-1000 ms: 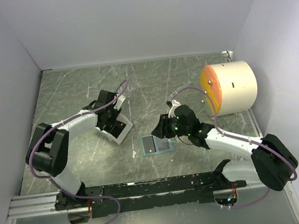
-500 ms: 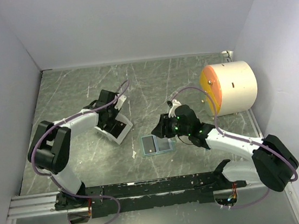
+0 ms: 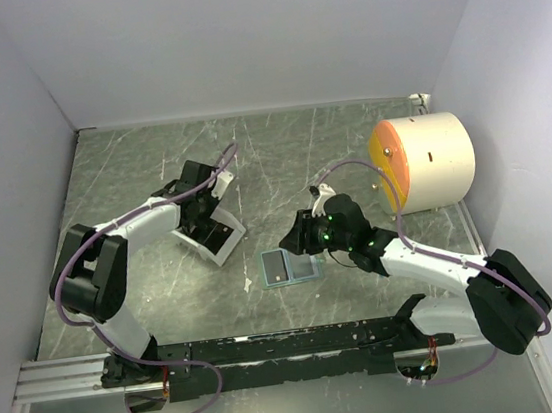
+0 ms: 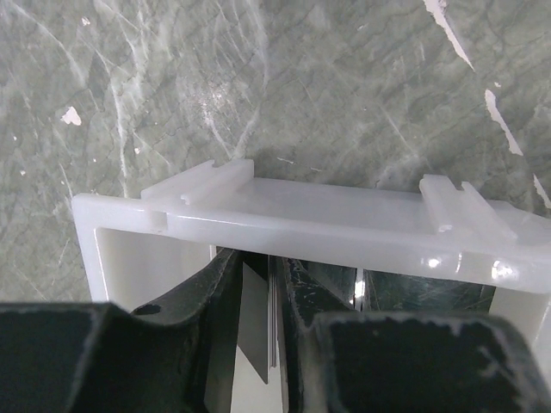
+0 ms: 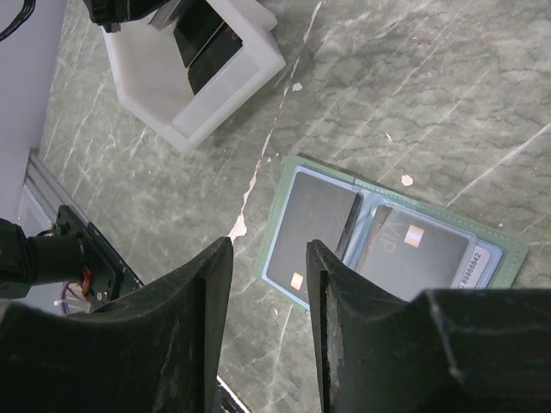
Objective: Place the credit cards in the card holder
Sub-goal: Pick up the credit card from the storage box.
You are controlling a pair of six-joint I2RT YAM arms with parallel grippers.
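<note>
Left jaws have closed, pinching a dark credit card (image 4: 255, 323) inside the white tray (image 4: 327, 220). Right jaws hang open over the card holder (image 5: 515, 249).

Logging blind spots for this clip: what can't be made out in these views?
1. Left wrist: the thin dark card inside the left pincer is partly hidden; grip unclear.
2. Top external: that pincer's arm covers the shallow white plastic tray and its contents.
3. Right wrist: the right pincer hides the open sage-green wallet along its lower edge; print on its two dark cards is too small.
</note>
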